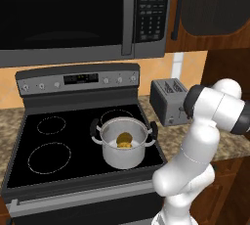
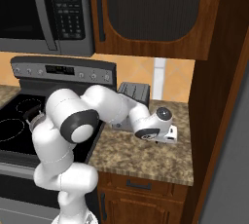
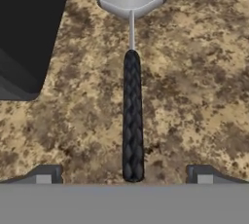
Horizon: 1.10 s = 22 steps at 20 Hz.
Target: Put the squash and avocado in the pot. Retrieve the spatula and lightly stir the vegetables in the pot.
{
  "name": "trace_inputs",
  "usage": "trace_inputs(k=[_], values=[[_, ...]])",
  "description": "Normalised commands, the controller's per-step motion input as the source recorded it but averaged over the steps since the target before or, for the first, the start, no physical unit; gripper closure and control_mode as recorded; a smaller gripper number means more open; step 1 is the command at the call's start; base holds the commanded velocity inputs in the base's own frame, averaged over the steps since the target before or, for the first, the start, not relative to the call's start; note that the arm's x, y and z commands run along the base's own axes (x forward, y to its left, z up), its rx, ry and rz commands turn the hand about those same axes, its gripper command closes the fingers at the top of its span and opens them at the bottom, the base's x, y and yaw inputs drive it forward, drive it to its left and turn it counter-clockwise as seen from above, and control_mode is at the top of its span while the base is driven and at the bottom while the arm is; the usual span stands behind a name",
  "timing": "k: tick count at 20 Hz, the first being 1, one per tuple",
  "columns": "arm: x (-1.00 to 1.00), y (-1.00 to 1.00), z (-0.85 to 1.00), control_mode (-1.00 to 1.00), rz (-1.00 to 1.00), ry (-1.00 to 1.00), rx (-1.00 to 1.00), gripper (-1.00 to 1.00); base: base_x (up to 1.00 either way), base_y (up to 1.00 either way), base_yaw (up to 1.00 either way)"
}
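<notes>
- A steel pot [image 1: 125, 143] stands on the black stovetop, left of a grey toaster [image 1: 168, 101]. Inside the pot lie the yellow squash [image 1: 123, 144] and, just behind it, the olive-brown avocado [image 1: 124, 137], so the loading part looks done.
- The spatula [image 3: 132, 82] lies flat on the speckled countertop [image 3: 194, 96], to the toaster's right side. Its black handle points toward the camera on the hand and its slotted head points away.
- The gripper [image 3: 124, 177] hovers above the handle's near end. Its two dark fingertips [image 3: 44, 175] stand wide apart, one on each side of the handle, holding nothing.
- To do this step well: come straight down, keep the handle centred between the tips, close on the black handle and not the thin shaft, then lift level.
- The hand view gives the handle's alignment with the fingertips. The right base view shows the arm bent low over the counter beside the toaster. The left base view shows the pot's contents.
</notes>
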Motion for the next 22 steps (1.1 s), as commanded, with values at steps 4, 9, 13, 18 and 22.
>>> trace_inputs(k=[4,9,13,18,22], values=[[0.14,0.0,-0.03,-1.0,0.0,0.0,0.0,-1.0,0.0,0.0,0.0],[0.09,-0.01,-0.02,-1.0,0.0,0.0,0.0,-1.0,0.0,0.0,0.0],[0.06,0.0,-0.07,-1.0,0.0,0.0,0.0,-1.0,0.0,0.0,0.0],[0.0,-0.01,-0.04,-1.0,0.0,0.0,0.0,1.0,0.0,0.0,0.0],[0.0,-0.1,0.0,-1.0,0.0,0.0,0.0,1.0,0.0,0.0,0.0]])
